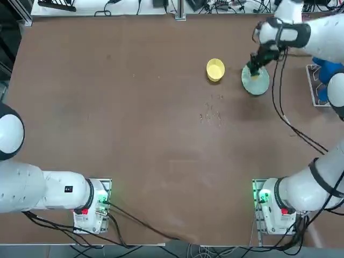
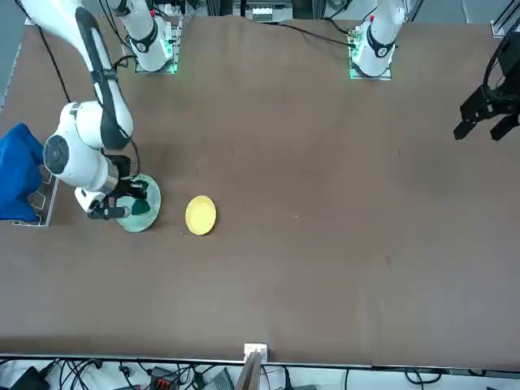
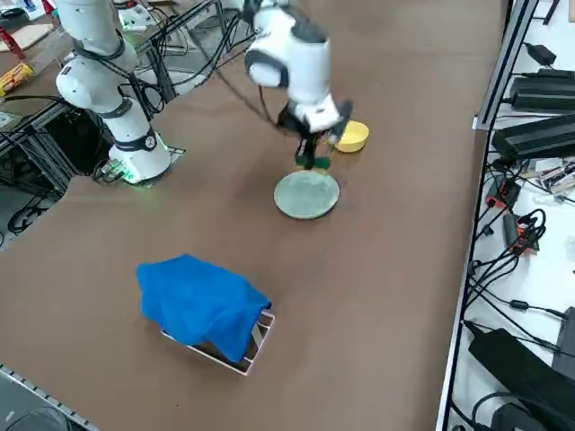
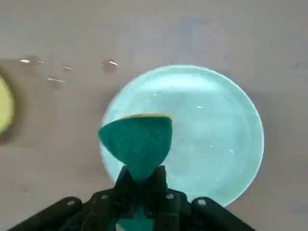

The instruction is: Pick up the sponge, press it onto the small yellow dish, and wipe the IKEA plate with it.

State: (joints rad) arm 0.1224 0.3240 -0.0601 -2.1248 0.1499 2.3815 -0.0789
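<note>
Half the sponge (image 4: 139,144) hides behind the right hand (image 4: 142,180) pinching it tight

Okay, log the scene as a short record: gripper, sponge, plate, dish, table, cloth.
gripper: right one, shut on the sponge, at the plate
sponge: green and yellow, pinched and bent
plate: pale green, wet drops on it
dish: small, yellow, beside the plate, not touching it
table: brown, water drops near the dish
cloth: blue, draped over a white rack
</note>
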